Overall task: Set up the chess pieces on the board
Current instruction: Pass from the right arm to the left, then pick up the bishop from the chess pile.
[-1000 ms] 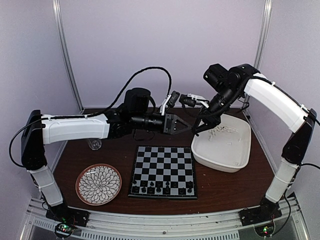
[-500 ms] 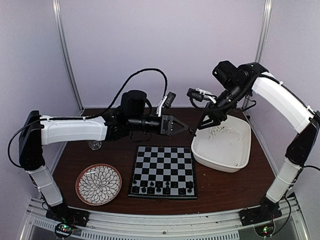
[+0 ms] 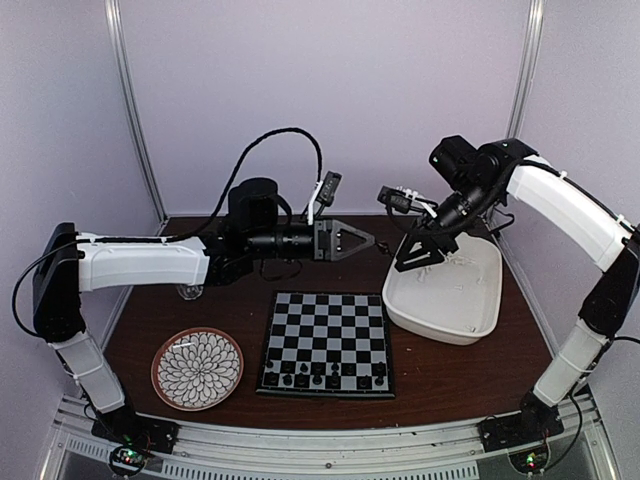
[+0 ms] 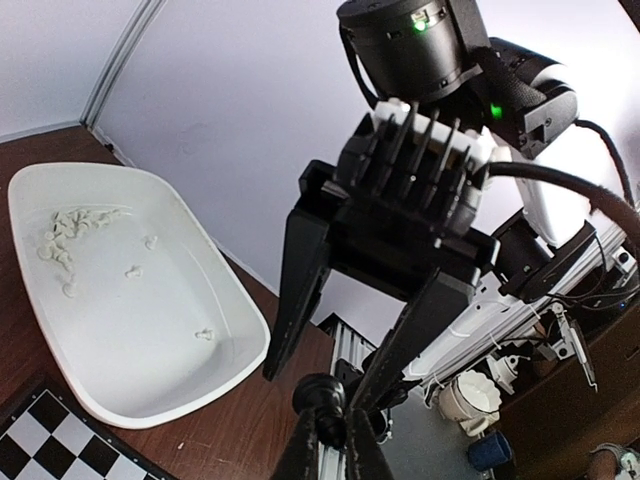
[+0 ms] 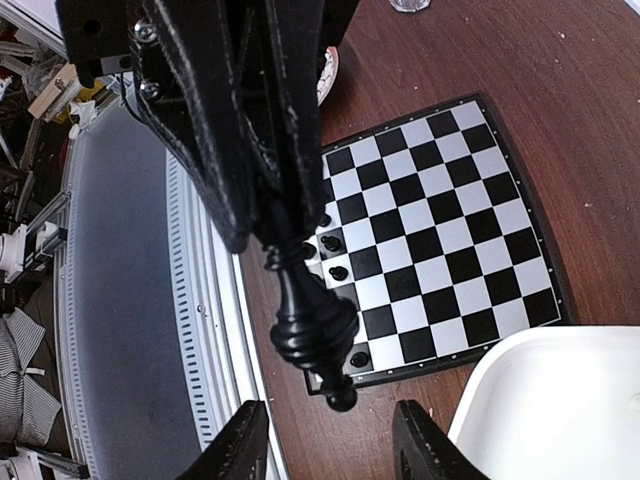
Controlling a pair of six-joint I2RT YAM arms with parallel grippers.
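The left gripper [image 3: 368,240] was clamped tight on one end of a black chess piece [image 5: 308,330], holding it in the air past the far edge of the board [image 3: 330,320], beside the white tub [image 3: 470,322] on the bench [image 3: 450,378]. The right gripper [image 3: 418,258] faced it with jaws parted, holding nothing. Black pieces [image 3: 318,379] stood on the board's near row, and white pieces [image 4: 62,238] lay in the tub. The held piece looked light, hard and smooth, likely to slip or swivel. A grip on its narrow stem seemed safest.
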